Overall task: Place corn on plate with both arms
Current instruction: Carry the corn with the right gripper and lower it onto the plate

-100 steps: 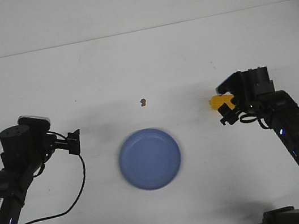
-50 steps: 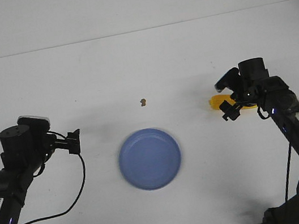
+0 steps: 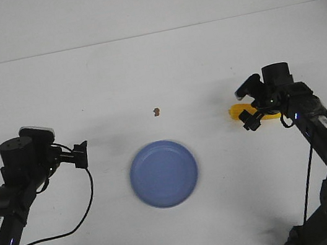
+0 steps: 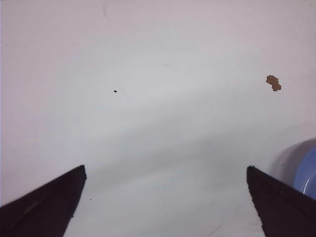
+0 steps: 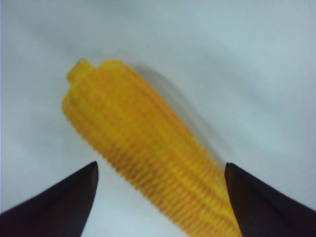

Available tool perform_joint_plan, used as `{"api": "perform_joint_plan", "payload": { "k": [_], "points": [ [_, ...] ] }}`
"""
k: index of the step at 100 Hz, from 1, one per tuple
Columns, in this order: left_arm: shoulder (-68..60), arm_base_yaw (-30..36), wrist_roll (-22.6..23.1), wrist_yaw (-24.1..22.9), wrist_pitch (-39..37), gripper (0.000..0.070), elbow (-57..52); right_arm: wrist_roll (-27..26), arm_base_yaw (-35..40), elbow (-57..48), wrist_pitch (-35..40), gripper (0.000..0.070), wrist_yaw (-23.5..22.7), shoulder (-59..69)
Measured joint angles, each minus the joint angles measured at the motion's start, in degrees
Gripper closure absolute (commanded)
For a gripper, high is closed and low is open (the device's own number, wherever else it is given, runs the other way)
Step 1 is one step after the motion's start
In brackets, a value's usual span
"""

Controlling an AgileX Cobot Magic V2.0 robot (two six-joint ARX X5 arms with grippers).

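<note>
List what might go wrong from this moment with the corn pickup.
1. The right pincer is open astride the corn, but the cob lies slanted between the tips; closing could roll or skew the round cob rather than clamp it.
2. The plate lies well apart from the corn, so a weak grip may drop it on the table during the carry.

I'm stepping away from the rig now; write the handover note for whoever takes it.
Right hand: open, fingers either side of the corn, not closed on it; the corn lies on the table, right of the plate.
Left hand: open, holding nothing, over bare table left of the plate.
Plate: nothing in it.
Done: right hand lined up on the corn.
Left: grasp the corn, carry it to the plate, release.
</note>
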State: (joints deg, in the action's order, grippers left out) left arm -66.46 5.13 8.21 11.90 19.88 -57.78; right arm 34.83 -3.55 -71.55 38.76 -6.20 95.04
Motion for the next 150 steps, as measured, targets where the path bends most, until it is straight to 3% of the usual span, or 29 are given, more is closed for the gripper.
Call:
{"api": "perform_joint_plan", "payload": {
  "k": [21,36,47,59,78,101,123,150],
  "points": [
    [0.0,0.0,0.0,0.0,0.0,0.0033,0.0,0.3,0.0,0.0,-0.1,0.0167,0.0,3.9],
    [0.0,0.0,0.0,0.0,0.0,0.0033,0.0,0.3,-0.1,-0.1,0.0,0.0436,-0.5,4.5],
    [0.0,0.0,0.0,0.0,0.0,0.0033,0.0,0.3,-0.2,-0.1,0.4,0.0513,-0.9,4.5],
    [0.0,0.0,0.0,0.0,0.0,0.0033,0.0,-0.7,-0.2,-0.1,1.0,0.0519,-1.9,4.3],
    [0.0,0.0,0.0,0.0,0.0,0.0033,0.0,-3.4,1.2,-0.1,3.2,0.0519,-8.1,1.1],
    [0.0,0.0,0.0,0.0,0.0,0.0033,0.0,-10.1,12.2,-0.5,2.9,0.0509,-16.3,-9.0],
    [0.0,0.0,0.0,0.0,0.0,0.0033,0.0,-15.8,28.0,-0.8,6.1,0.0495,-16.3,-8.6],
    [0.0,0.0,-0.2,0.0,0.0,0.0033,0.0,-21.8,42.3,-0.8,-0.7,0.0488,-10.1,-5.1]
  ]
}}
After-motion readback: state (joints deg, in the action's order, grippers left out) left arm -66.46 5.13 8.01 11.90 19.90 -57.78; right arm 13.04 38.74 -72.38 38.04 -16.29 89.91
